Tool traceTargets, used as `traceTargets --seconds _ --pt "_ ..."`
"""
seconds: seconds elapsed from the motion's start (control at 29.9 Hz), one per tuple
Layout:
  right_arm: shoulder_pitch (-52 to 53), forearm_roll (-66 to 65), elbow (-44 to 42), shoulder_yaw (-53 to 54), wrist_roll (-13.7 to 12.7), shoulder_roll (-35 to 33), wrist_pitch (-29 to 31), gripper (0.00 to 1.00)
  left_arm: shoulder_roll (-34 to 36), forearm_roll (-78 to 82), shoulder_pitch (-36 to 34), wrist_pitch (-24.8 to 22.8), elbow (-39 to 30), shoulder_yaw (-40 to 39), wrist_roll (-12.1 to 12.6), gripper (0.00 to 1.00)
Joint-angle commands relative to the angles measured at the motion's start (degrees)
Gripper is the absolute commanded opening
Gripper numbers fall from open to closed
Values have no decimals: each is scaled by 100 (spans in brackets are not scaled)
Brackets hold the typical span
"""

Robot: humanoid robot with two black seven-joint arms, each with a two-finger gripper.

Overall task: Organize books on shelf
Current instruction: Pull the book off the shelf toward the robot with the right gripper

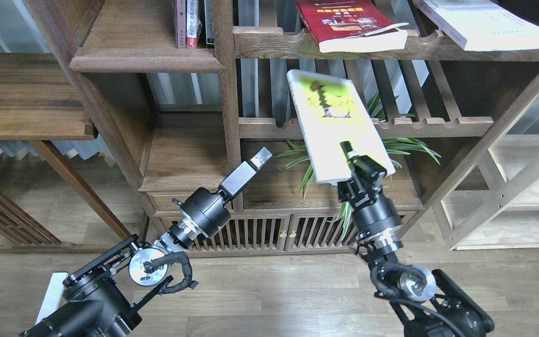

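Note:
My right gripper [356,162] is shut on the near edge of the yellow-green book [332,122] and holds it tilted in the air in front of the lower slatted rack [438,125]. The red book [351,23] and the pale book [482,23] lie on the upper slatted rack. The solid dark shelf board [145,60] is at the upper left, with several upright books [192,23] at its right end. My left gripper [261,157] is shut and empty, below that board and left of the held book.
A spider plant in a white pot [405,149] stands on the cabinet top behind the held book. A vertical post [225,93] separates the solid shelves from the racks. Slatted cabinet doors [288,231] are below. Another solid board [190,154] lies behind my left gripper.

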Motion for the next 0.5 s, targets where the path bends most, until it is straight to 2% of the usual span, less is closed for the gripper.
traceTargets --seconds 0.0,0.1,0.27,0.47 --pt "0 -8 -5 -310 -6 -44 2 13 28 -90 -12 0 41 -18 174 99" --pt "9 -35 -5 -363 -14 -35 2 16 115 -99 -4 0 85 -9 271 99" --pt "-8 -333 -5 -574 -23 -44 2 21 274 -396 40 0 261 -35 648 98" --pt "0 -377 -5 -917 -23 -27 2 19 440 -1091 -12 0 279 -61 1421 97"
